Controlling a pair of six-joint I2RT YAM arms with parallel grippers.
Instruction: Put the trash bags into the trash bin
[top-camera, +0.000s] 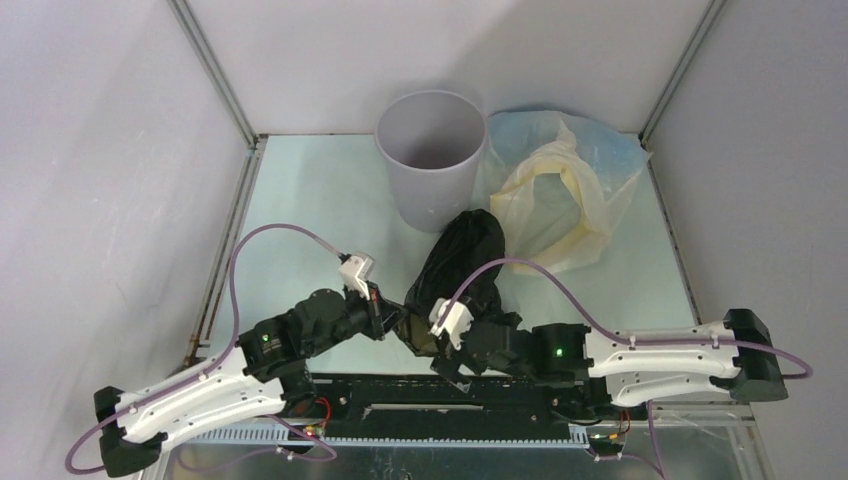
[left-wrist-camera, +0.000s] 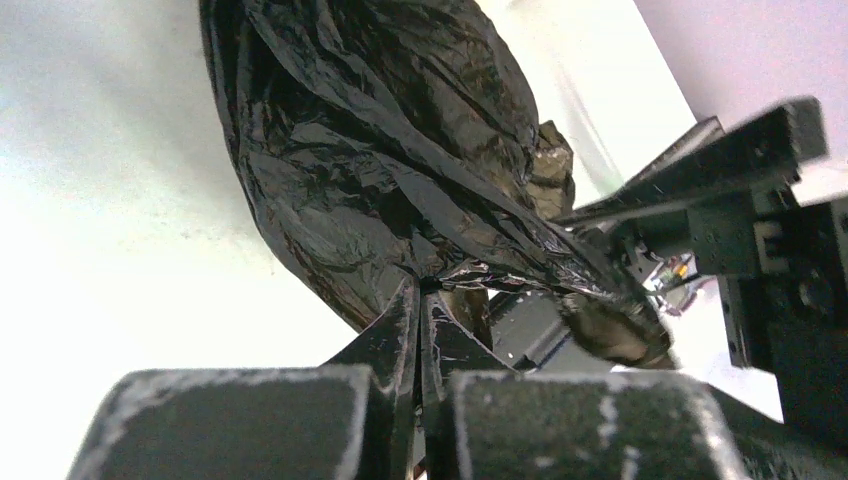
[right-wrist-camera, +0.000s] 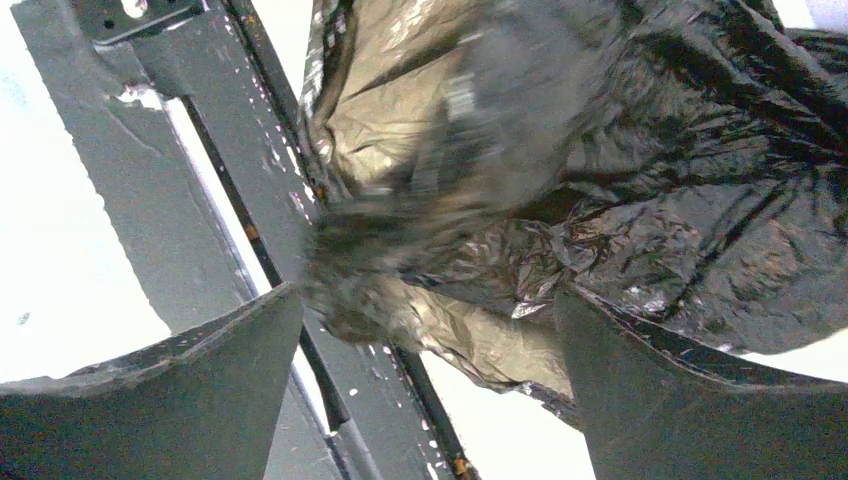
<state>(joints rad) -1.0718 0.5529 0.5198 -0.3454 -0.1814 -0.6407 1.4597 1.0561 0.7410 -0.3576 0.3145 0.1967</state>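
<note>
The black trash bag (top-camera: 462, 268) hangs crumpled, its near end held up off the table, just in front of the pale grey trash bin (top-camera: 431, 158), which stands upright and looks empty. My left gripper (top-camera: 392, 322) is at the bag's near left end; in the left wrist view it (left-wrist-camera: 424, 292) is shut, pinching a fold of the bag (left-wrist-camera: 380, 150). My right gripper (top-camera: 440, 345) is at the bag's near right end. In the right wrist view it (right-wrist-camera: 428, 295) is open, its fingers wide apart, with the bag's bunched end (right-wrist-camera: 620, 180) hanging between and beyond them.
A translucent yellowish and pale-blue plastic bag (top-camera: 565, 190) lies right of the bin, touching the black bag's far end. The black rail (right-wrist-camera: 200, 170) of the arm bases runs under the grippers. Grey enclosure walls stand on three sides.
</note>
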